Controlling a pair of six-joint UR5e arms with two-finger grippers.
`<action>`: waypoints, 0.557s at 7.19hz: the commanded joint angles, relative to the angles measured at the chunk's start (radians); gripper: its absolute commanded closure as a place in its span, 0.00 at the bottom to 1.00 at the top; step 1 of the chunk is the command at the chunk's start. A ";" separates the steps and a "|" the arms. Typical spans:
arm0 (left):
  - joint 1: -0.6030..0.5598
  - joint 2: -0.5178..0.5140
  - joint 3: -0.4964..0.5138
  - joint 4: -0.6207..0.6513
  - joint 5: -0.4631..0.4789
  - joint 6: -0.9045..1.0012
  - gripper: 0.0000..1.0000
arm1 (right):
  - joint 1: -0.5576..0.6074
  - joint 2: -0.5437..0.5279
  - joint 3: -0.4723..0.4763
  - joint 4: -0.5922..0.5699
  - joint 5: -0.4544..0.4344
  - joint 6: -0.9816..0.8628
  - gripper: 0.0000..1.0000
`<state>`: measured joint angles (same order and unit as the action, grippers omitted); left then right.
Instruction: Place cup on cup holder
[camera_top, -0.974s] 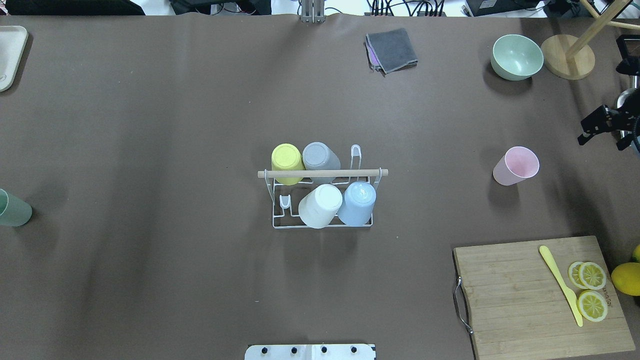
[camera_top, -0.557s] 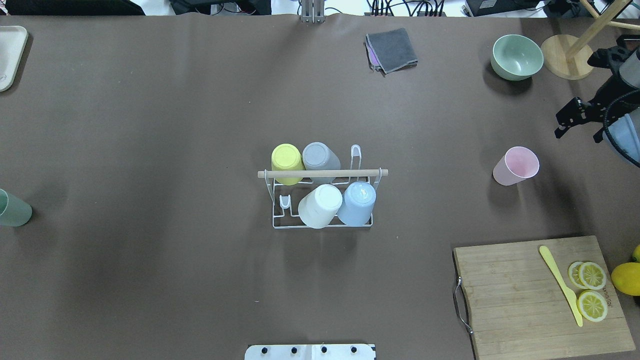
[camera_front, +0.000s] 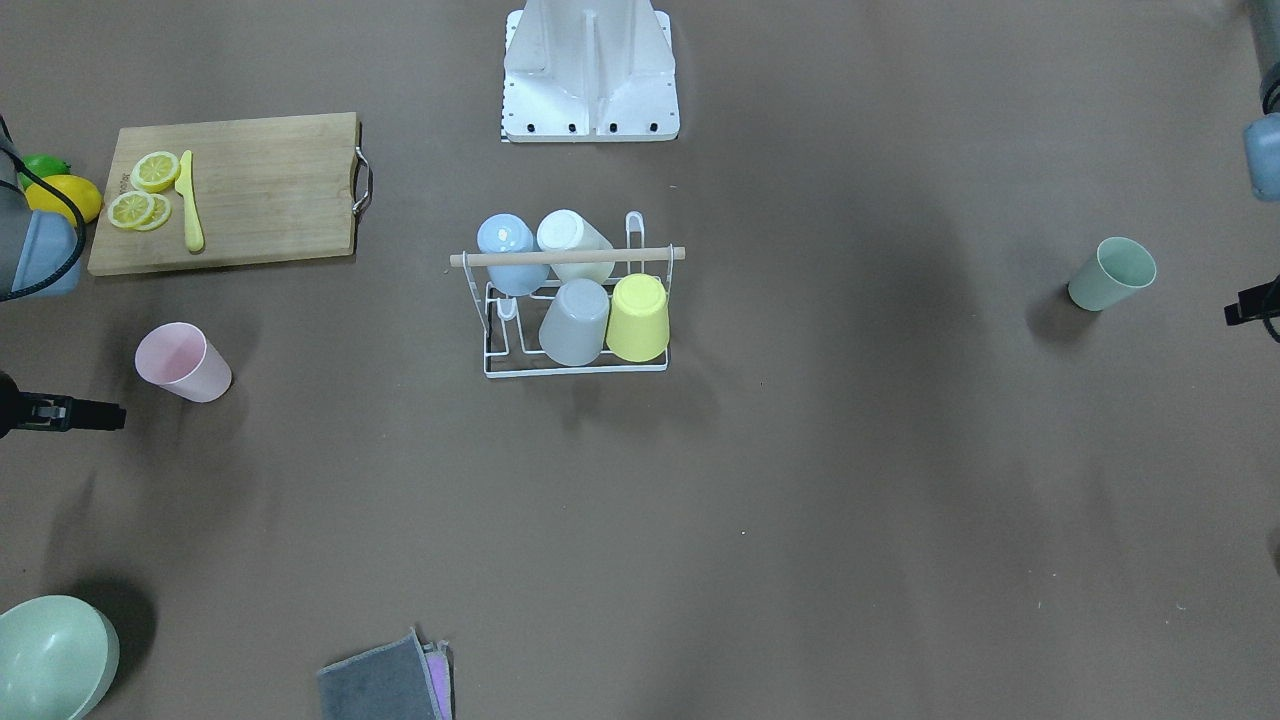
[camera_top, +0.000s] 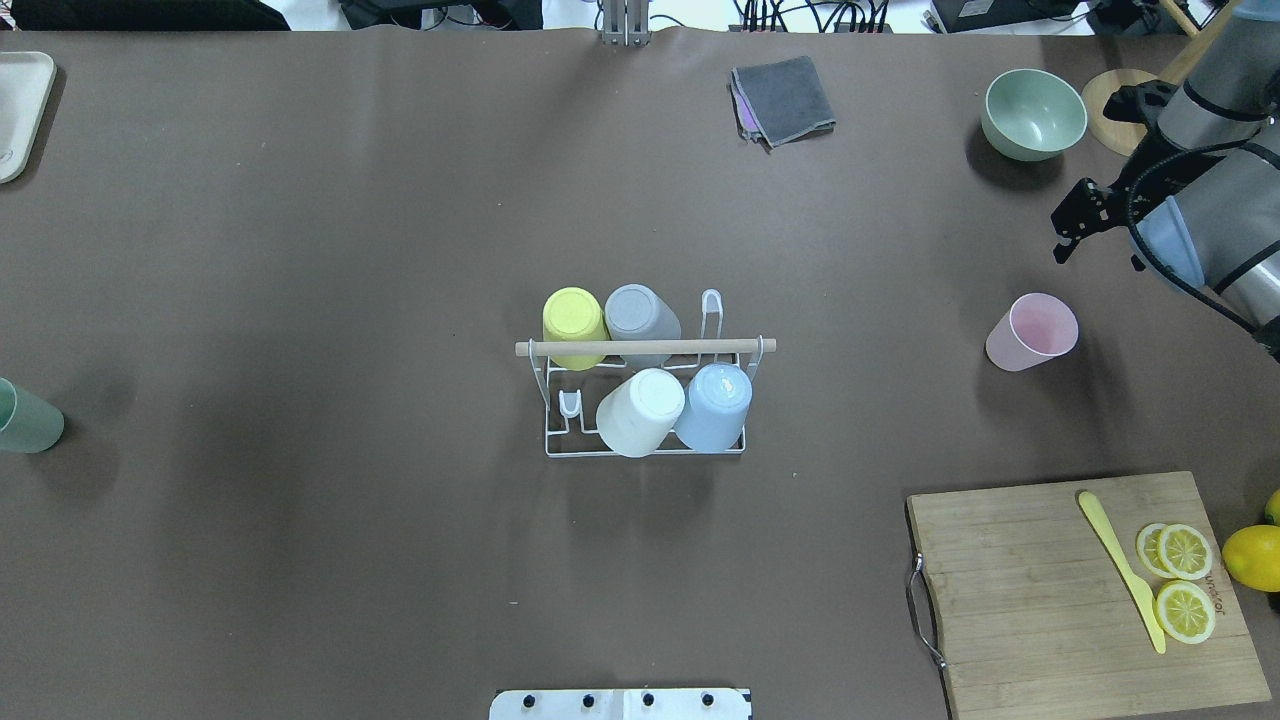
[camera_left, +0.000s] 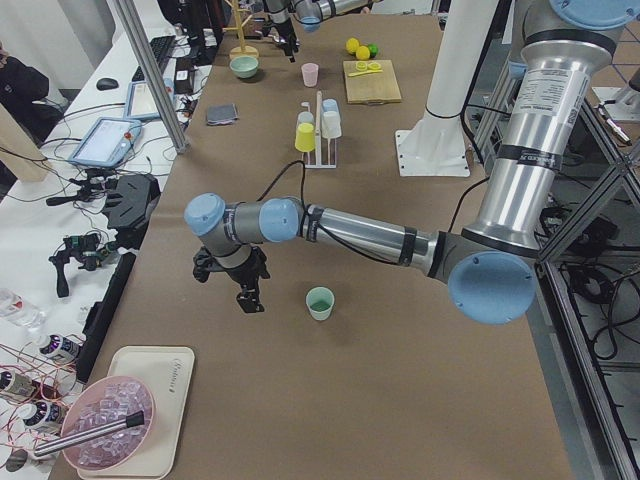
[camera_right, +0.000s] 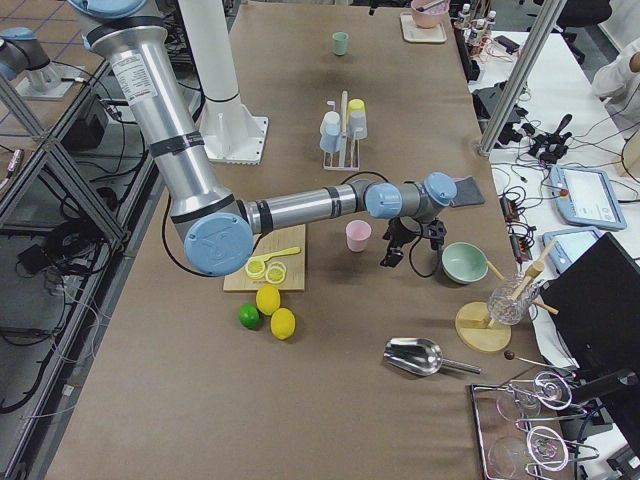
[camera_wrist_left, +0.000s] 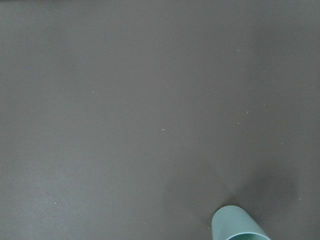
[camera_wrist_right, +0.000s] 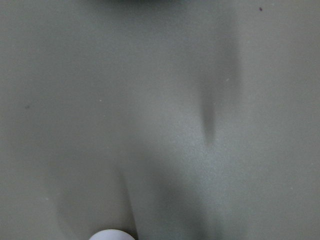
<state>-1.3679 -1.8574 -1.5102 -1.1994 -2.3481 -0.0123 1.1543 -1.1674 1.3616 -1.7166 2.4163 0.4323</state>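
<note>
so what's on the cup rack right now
Four upside-down cups sit on the rack: yellow cup, grey cup, white cup, blue cup. Two prongs are bare: the far prong and the near prong. Prongs under the cups are hidden.

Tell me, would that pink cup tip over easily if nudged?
Probably light: the pink cup looks empty and thin-walled, like plastic. It stands upright on a base narrower than its rim, so a push near the top might tip it. Being round and tapered, it would likely roll in a curve if toppled.
</note>
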 joint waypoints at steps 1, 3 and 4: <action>0.055 -0.072 0.082 0.049 0.001 0.017 0.02 | -0.004 0.052 -0.047 -0.023 0.006 -0.004 0.00; 0.117 -0.111 0.187 0.102 0.001 0.174 0.02 | -0.018 0.109 -0.087 -0.076 0.014 -0.004 0.00; 0.127 -0.133 0.212 0.124 0.000 0.207 0.02 | -0.033 0.111 -0.090 -0.078 0.015 -0.004 0.00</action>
<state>-1.2674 -1.9646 -1.3422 -1.1049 -2.3473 0.1336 1.1364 -1.0707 1.2835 -1.7822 2.4281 0.4284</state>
